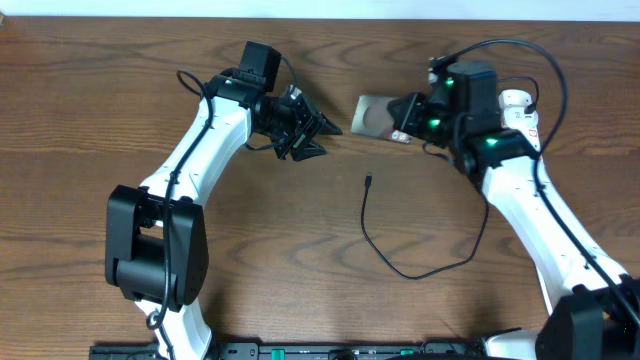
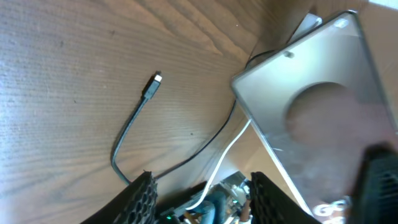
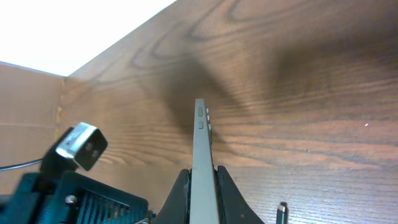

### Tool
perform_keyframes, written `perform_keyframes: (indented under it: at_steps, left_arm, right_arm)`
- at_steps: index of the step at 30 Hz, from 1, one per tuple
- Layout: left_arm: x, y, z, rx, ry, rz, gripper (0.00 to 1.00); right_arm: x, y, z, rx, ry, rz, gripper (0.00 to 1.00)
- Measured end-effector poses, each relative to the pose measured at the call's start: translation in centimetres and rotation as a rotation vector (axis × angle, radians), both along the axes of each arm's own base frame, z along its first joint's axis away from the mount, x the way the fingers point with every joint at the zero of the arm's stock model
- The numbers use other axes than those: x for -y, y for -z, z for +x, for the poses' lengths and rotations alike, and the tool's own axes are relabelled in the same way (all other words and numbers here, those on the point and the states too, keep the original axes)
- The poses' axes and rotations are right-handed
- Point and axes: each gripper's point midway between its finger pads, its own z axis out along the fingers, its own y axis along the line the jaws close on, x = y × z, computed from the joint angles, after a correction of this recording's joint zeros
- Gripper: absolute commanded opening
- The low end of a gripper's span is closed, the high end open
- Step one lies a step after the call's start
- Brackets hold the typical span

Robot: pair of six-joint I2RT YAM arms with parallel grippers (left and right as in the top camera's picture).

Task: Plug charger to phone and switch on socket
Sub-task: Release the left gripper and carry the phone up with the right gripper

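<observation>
Right gripper (image 3: pixel 200 178) around the edge-on phone (image 3: pixel 201 134), charger tip (image 3: pixel 282 210) near.

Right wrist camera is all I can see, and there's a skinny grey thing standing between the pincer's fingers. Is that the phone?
Observer: Yes. The left wrist camera shows the phone's flat back, with a brownish round circle on it.
Operator: Is the charger in it?
Observer: No. From overhead, the connector tip lies on the table, apart from the phone. Its cable curls off toward the right arm.
Operator: What's the other pincer doing?
Observer: The left pincer is open and empty, near the phone but not touching it.
</observation>
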Motion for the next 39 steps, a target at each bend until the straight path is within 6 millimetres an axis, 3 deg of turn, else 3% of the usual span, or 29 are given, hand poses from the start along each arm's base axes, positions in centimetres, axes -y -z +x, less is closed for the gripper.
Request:
perform_keyframes:
  at_steps: [11,16,22,26,32,39]
  left_arm:
    - [0.1,-0.1,0.2,0.138,0.106,0.002,0.53]
    - [0.2,-0.3,0.8,0.182,0.114,-0.004,0.65]
    - [0.5,-0.9,2.1,0.262,0.119,-0.016,0.69]
    - [0.4,-0.8,2.6,0.281,0.105,0.003,0.70]
    - [0.0,-0.9,3.8,0.243,0.013,0.008,0.80]
    - [-1.0,-3.2,7.1,0.278,-0.111,-0.087,0.82]
  right_arm:
    - [1.9,-1.8,0.1,0.018,0.034,0.051,0.01]
    - [2.5,-1.8,0.2,-0.003,0.060,0.079,0.01]
    - [2.4,-2.1,0.4,0.006,0.063,0.092,0.01]
    - [2.3,-3.1,1.5,0.058,0.072,0.120,0.01]
    - [1.6,-3.2,4.1,0.119,0.057,0.196,0.01]
    - [0.1,-1.9,5.6,0.096,0.024,0.306,0.01]
